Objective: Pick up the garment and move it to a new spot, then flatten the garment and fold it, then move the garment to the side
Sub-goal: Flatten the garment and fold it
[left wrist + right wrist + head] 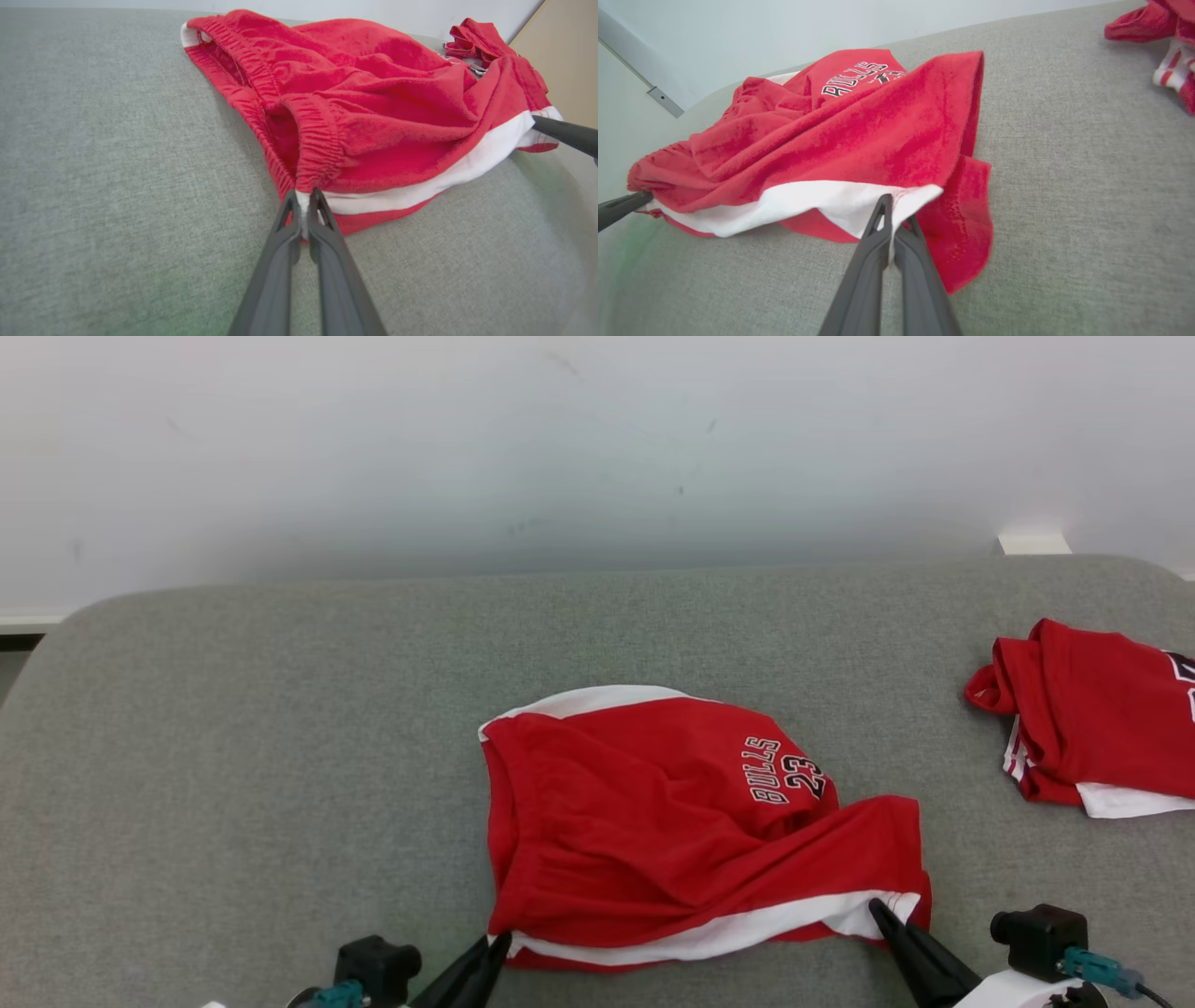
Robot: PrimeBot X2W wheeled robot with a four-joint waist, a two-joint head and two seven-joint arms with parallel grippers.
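Down at the very front, the left gripper (303, 198) has its two dark fingers clamped together on a nip of cloth, right where the elastic waistband meets the white stripe of the red shorts (653, 821). Over on the other side the right gripper (893, 210) is pinched just as tight on the white stripe near the leg-hem corner. So that's both claws closed, each biting one end of the same near edge. And that looks like the point of it: hold the two ends of one edge and the cloth should hang spread between them when it lifts, not bunch up. The shorts lie in the middle of the grey padded surface (233, 756), close to the robot's side of it. They are rumpled and part-doubled, with one flap thrown across under the "BULLS 23" print (786, 771), so nothing is flattened yet. My read is that this is the pick-up for the first carry. Now the count: two grippers with two fingers apiece, and two red garments. One is the garment in hand. The other is a bundled red-and-white garment (1092, 719) well apart at the surface's right end, touched by neither claw. The shorts carry two white strips in the head view, one along the near edge and one at the far edge.
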